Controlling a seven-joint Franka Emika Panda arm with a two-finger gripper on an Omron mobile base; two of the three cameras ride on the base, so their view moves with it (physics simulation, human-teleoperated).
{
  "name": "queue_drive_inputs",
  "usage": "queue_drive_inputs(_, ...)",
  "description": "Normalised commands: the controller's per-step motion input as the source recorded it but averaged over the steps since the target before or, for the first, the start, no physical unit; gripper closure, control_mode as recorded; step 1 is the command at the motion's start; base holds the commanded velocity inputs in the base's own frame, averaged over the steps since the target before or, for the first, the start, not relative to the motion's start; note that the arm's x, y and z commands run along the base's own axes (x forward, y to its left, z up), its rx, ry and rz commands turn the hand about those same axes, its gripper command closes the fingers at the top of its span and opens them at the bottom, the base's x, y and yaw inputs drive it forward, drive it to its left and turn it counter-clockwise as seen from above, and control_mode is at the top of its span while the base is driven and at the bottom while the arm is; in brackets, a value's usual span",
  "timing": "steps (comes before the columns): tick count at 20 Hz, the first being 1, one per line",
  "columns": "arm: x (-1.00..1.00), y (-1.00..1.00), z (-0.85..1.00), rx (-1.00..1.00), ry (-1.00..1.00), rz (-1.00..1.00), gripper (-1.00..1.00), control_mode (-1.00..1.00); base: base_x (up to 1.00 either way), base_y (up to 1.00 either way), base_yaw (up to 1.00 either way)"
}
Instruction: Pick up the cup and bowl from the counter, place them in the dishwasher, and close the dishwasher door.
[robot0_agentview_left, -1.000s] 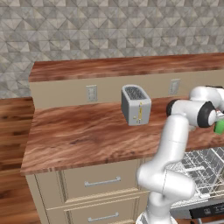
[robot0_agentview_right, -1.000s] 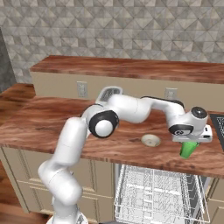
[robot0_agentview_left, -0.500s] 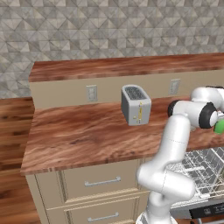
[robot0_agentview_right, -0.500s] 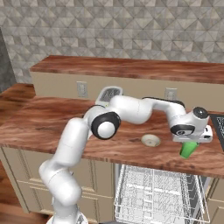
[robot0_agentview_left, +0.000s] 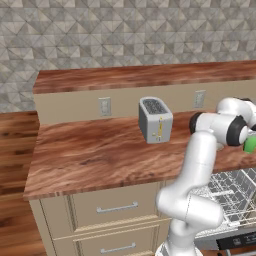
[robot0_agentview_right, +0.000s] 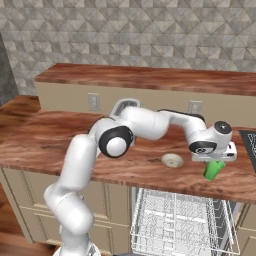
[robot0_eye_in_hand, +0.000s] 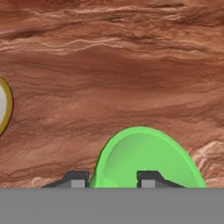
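Hand view looks straight down into green cup (robot0_eye_in_hand: 146, 159) upright on counter (robot0_eye_in_hand: 131, 65), rim wall between the two fingertips (robot0_eye_in_hand: 148, 178). Gripper (robot0_agentview_right: 214, 159) partly closed astride that wall, firm hold not confirmable; bowl (robot0_agentview_right: 172, 160) lies to the left.

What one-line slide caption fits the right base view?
Gripper set over the green cup beside a bowl, above the counter.

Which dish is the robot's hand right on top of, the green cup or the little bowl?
The green cup: the gripper sits over its rim, while the pale bowl lies apart beside it.
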Motion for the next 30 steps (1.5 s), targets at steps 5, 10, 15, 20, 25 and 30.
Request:
queue_drive_inputs(5,-0.43,0.44,0.04,0.0,-0.04,0.0,1.0,-1.0,0.0,0.0,0.0)
queue_drive_inputs(10,-0.56,0.2,0.27,0.0,-0.07,0.0,1.0,-1.0,0.0,0.0,0.0)
queue_drive_inputs(15,-0.59,0.01,0.48,0.0,-0.1,0.0,1.0,-1.0,0.0,0.0,0.0)
queue_drive_inputs(20,-0.32,0.0,0.26,0.04,-0.06,0.0,1.0,-1.0,0.0,0.0,0.0)
queue_drive_inputs(25,-0.42,0.0,0.16,0.21,-0.07,-0.05,1.0,-1.0,0.0,0.0,0.0)
queue_drive_inputs(30,-0.61,0.02,0.14,0.29,-0.06,-0.17,1.0,-1.0,0.0,0.0,0.0)
